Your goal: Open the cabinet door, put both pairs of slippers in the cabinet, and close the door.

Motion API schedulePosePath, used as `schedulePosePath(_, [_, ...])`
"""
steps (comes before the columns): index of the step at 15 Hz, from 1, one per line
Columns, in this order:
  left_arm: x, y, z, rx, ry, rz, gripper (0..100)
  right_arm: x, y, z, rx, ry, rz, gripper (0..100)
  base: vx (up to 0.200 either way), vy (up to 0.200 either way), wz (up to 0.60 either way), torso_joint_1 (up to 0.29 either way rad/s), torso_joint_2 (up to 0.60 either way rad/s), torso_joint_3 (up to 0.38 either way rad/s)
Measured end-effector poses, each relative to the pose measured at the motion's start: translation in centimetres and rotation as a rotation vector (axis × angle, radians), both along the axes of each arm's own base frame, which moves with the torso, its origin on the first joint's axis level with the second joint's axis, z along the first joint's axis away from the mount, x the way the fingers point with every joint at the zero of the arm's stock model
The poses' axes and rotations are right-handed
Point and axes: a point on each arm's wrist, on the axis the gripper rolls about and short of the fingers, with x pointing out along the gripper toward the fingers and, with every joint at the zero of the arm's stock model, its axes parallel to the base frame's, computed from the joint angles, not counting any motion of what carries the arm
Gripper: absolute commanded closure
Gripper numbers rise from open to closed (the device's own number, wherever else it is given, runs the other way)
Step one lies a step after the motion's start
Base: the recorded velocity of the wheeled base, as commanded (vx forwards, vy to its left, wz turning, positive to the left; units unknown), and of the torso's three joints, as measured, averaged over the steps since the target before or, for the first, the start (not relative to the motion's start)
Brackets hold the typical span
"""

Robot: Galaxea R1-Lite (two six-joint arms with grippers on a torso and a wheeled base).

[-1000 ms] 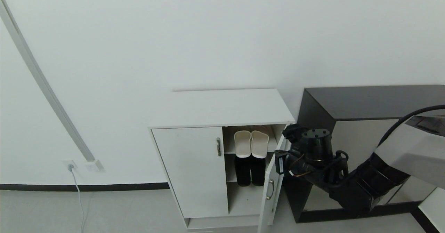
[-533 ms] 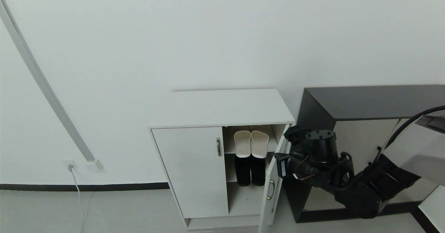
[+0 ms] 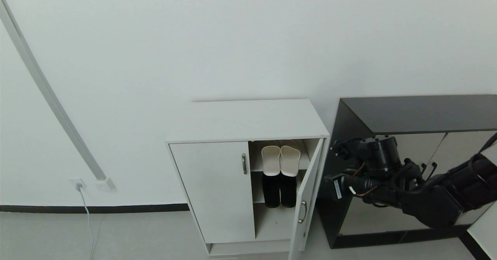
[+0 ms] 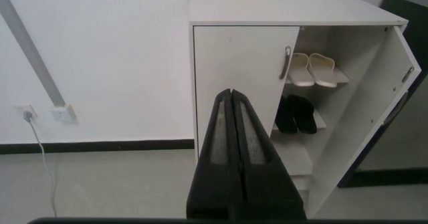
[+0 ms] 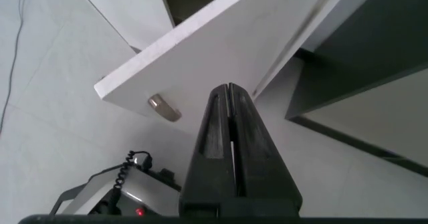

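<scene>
The white cabinet (image 3: 248, 120) has its left door shut and its right door (image 3: 308, 190) swung out, with a metal handle (image 3: 302, 212) near the free edge. A white pair of slippers (image 3: 280, 160) lies on the upper shelf and a black pair (image 3: 278, 192) on the shelf below. My right gripper (image 3: 334, 186) hangs just right of the open door, apart from it. In the right wrist view this gripper (image 5: 231, 89) is shut and empty, pointing at the door's outer face (image 5: 221, 43) beside the handle (image 5: 164, 108). My left gripper (image 4: 231, 93) is shut and empty, well in front of the cabinet.
A black sideboard (image 3: 419, 112) with light-grey fronts stands directly right of the cabinet, leaving a narrow gap beside the open door. A wall socket with a cable (image 3: 79, 185) and a slanted conduit (image 3: 46, 89) are at the left. Grey floor (image 3: 116, 233) spreads in front.
My right arm has pulled back to the right and slightly up, away from the open door's edge. The slippers have not moved.
</scene>
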Motion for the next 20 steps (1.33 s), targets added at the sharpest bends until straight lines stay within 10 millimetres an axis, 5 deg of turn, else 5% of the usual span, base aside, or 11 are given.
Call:
schedulePosePath(9, [0.0,0.0,0.0,0.001,0.0,0.0,100,0.5,3.2,-2.5,0.014,0.037,0.045,100,0.0,0.0,0.0,0.0,0.0,0.0])
schedulePosePath(13, [0.0,0.0,0.0,0.001,0.0,0.0,100,1.9,5.3,-3.2,0.139,-0.098,0.029,100,0.0,0.0,0.0,0.0,0.0,0.0])
schedulePosePath(20, [0.0,0.0,0.0,0.003,0.0,0.003,100,1.5,5.9,-4.8,0.206,-0.121,0.072,100,0.0,0.0,0.0,0.0,0.0,0.0])
